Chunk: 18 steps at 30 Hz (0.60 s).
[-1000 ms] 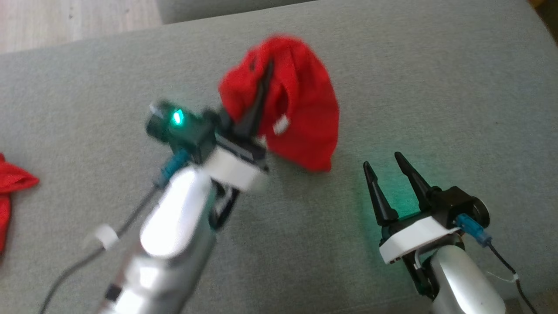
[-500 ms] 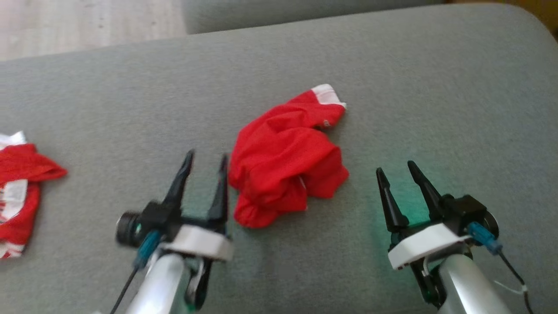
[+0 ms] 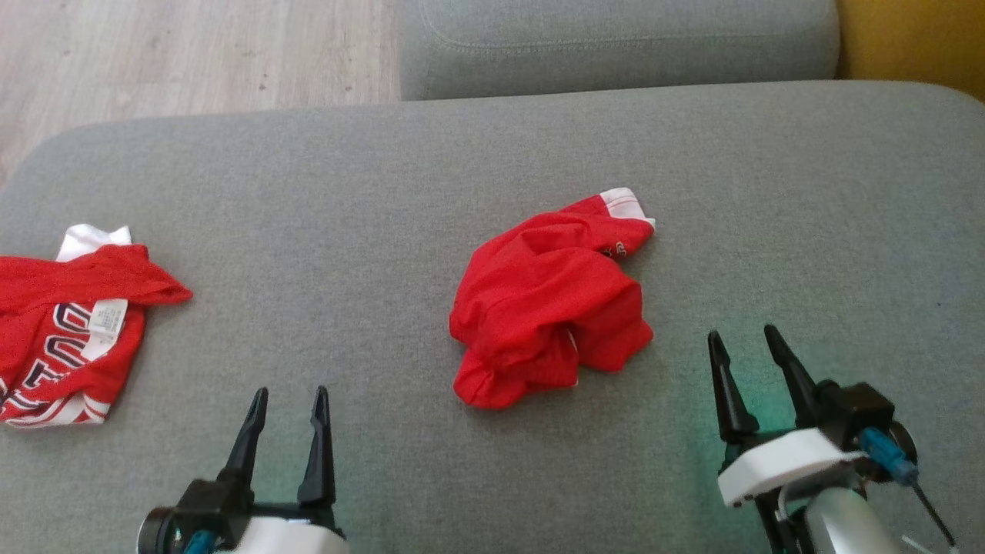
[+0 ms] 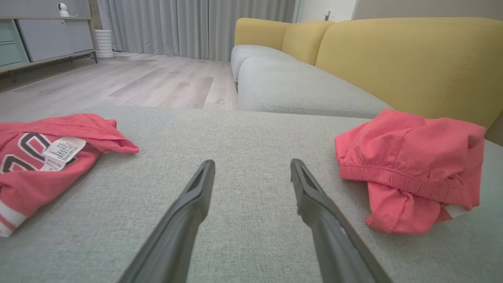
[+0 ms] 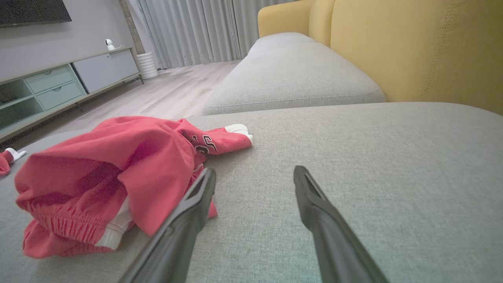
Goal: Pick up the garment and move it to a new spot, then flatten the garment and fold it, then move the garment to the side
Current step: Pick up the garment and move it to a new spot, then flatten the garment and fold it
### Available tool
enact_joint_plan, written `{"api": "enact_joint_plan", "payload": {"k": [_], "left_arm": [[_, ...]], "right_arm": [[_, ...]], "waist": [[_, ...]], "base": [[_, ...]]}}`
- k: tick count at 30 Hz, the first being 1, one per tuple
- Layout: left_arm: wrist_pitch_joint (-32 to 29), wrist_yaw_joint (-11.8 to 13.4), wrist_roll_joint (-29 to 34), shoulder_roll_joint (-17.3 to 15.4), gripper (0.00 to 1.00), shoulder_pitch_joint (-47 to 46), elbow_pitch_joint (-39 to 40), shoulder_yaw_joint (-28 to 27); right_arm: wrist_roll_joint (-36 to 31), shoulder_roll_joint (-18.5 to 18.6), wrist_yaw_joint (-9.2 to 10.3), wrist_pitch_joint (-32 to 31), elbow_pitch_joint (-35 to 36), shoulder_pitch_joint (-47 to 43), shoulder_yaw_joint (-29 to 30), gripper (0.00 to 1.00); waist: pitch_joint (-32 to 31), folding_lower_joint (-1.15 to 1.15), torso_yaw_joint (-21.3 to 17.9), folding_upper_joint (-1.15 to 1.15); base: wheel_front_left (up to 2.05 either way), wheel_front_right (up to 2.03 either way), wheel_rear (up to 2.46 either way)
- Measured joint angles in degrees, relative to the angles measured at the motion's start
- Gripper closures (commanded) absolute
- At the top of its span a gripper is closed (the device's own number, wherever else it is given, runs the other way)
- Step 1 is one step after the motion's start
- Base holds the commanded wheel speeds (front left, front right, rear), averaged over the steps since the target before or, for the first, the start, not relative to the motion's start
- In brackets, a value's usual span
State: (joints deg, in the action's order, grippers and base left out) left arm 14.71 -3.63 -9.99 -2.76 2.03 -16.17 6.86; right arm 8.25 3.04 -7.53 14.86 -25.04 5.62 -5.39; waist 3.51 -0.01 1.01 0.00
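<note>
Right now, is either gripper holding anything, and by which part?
Nothing is held. The left gripper and right gripper are open, and the red garment lies loose on the cushion.

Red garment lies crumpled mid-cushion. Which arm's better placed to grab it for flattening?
Right, probably. The right gripper is open, fingertips close beside the crumpled red garment; the left gripper is also open but sits farther from it.

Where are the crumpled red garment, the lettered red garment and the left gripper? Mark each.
crumpled red garment (image 3: 550,308), head view, middle of the bunched cloth.
lettered red garment (image 3: 77,281), head view, its upper red fold.
left gripper (image 3: 291,392), head view, midway between its open fingertips.
</note>
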Motion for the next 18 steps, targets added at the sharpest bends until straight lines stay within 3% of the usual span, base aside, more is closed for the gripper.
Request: {"api": "enact_joint_plan", "payload": {"k": [9, 18], "left_arm": [[0.0, -0.1, -0.7, 0.0, 0.00, 0.7, 1.0, 0.8], [0.0, 0.2, -1.9, 0.0, 0.00, -0.8, 1.2, 4.1]], "right_arm": [[-1.0, -0.1, 0.00, 0.0, 0.0, -0.6, -1.1, 0.00], [0.1, 0.7, 0.00, 0.0, -3.5, 0.2, -15.9, 0.00]], "waist": [[0.0, 0.01, 0.3, 0.00], [2.0, 0.01, 2.5, 0.00]], "base": [[0.00, 0.00, 0.00], [0.00, 0.00, 0.00]]}}
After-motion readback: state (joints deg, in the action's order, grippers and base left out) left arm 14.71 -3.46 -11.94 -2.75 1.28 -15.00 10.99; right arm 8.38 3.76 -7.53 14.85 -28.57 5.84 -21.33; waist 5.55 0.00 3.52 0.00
